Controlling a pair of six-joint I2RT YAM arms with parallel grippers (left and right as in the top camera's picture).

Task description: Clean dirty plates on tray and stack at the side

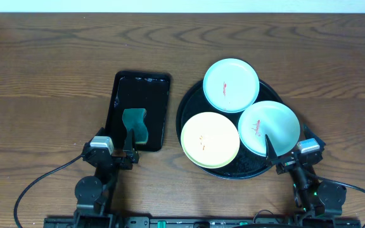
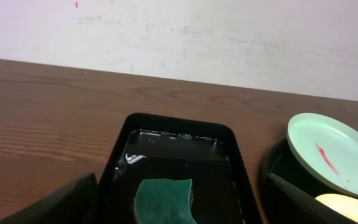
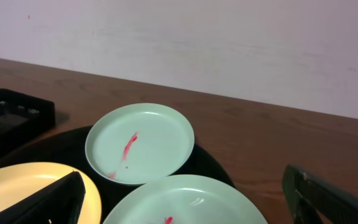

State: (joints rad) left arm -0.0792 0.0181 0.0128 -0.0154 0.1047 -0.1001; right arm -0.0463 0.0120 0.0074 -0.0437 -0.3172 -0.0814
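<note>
The round black tray (image 1: 189, 100) holds three plates. A mint plate (image 1: 231, 85) with a red smear sits at the back, and a second smeared mint plate (image 1: 268, 128) lies front right. A yellow plate (image 1: 210, 139) with faint marks lies front left. My right gripper (image 1: 287, 139) is open at the tray's near right edge, its jaws straddling the near mint plate (image 3: 185, 202); the far mint plate (image 3: 140, 143) lies ahead. My left gripper (image 1: 117, 135) is open over the near end of the rectangular tray, above a green sponge (image 2: 165, 200).
The small rectangular black tray (image 1: 120, 95) stands left of the round tray and looks wet inside. Bare wooden table (image 1: 43, 82) spreads to the left and behind. A pale wall (image 2: 197, 37) runs along the far edge.
</note>
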